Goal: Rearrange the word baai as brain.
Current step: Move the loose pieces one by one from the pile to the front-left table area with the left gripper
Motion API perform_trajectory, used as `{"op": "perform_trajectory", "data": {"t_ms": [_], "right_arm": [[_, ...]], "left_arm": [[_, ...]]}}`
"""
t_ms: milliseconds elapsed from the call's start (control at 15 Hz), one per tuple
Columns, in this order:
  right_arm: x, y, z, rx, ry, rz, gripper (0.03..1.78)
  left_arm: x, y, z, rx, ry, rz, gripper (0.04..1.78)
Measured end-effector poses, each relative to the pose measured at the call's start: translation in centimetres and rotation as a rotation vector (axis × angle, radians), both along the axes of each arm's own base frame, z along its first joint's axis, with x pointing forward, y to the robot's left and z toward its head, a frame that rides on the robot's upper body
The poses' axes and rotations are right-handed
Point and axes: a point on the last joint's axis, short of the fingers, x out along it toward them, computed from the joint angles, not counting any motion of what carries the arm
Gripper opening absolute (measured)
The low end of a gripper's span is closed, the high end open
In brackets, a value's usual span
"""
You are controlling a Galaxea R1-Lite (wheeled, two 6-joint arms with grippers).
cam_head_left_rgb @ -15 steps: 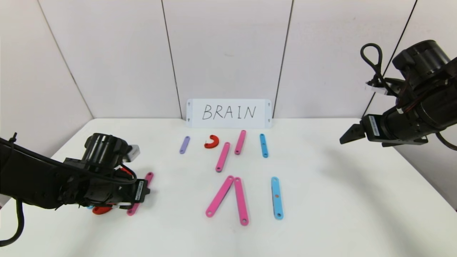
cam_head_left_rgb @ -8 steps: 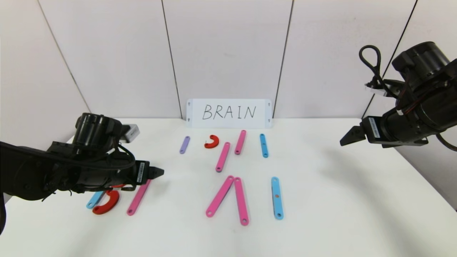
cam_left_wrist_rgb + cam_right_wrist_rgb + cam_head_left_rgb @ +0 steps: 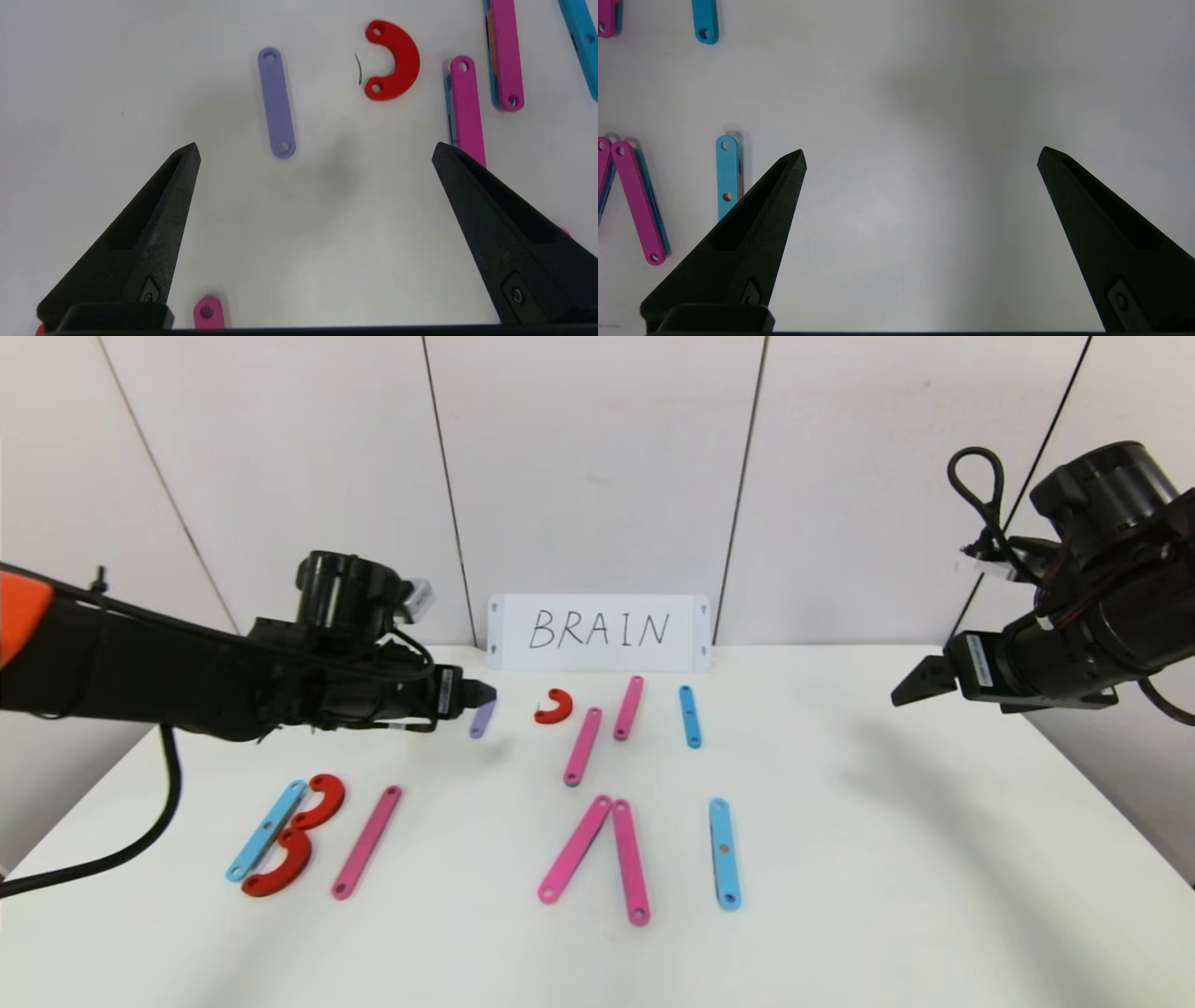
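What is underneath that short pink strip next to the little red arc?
A light-blue layer peeks out along one edge under the short pink strip, beside the red arc. How far it extends beneath is covered.

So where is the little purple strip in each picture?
Head view: purple strip lies just past the open left gripper, left of the red arc.
Left wrist view: purple strip lies ahead of the gripper.
Right wrist view: not in it.
Shared landmark: red arc.
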Motion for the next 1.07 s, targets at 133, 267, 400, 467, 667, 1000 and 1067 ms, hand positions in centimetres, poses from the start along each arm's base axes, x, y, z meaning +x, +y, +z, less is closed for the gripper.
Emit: {"op": "perform_trajectory", "data": {"t_ms": [133,267,400,467,667,1000,1067], "right_arm": [[0.3,-0.4,-0.2,-0.001,0.0,-0.016,1.74],[0.5,-0.7,-0.4,-0.002,0.004,-0.023,1.74],[0.7,-0.7,-0.6,-0.002,0.012,-0.024,1.74],[0.8,-0.7,-0.7,-0.003,0.014,-0.024,1.74],[0.8,-0.7,-0.8,-0.003,0.018,-0.025,1.74],[0.8,-0.8,-0.8,-0.004,0.018,-0.027,1.74],[0.8,-0.8,-0.7,-0.004,0.017,-0.028,1.74]], "left_arm": [[2.8,-1.9,-0.6,-0.004,-0.021,-0.024,1.73],[4.6,-3.2,-1.6,0.001,-0.01,-0.042,1.73],[5.5,-3.7,-2.6,0.012,0.023,-0.048,1.73],[5.8,-4.0,-2.9,0.012,0.023,-0.05,1.73],[6.6,-5.6,-3.8,0.011,0.025,-0.077,1.73],[7.1,-7.7,-5.4,0.022,0.043,-0.114,1.73],[7.2,-7.8,-5.8,0.024,0.049,-0.115,1.73]]}}
